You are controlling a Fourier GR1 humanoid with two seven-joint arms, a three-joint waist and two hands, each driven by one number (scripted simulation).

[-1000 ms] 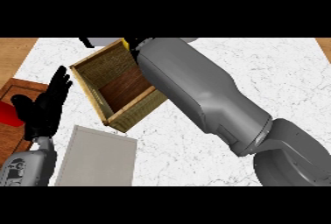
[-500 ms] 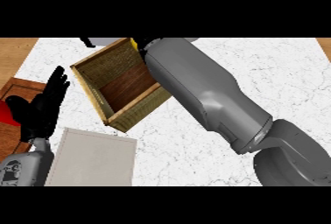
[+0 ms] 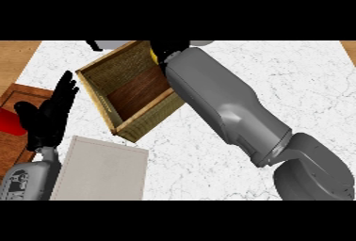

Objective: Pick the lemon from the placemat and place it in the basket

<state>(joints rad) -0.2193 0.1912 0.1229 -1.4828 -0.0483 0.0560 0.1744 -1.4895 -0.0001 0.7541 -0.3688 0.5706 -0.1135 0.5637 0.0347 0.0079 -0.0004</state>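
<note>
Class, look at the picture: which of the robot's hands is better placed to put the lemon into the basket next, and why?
The right hand. It is at the basket's far rim with a bit of yellow, likely the lemon, showing beside it. The left hand rests open left of the basket, holding nothing.

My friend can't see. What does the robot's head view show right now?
The robot's grey right arm reaches over a square wooden basket, its black right hand holding a yellow lemon at the far rim. The open black left hand rests beside a grey placemat.

Head view, steeply down, counter [image 3: 278, 70] seemingly close
</note>
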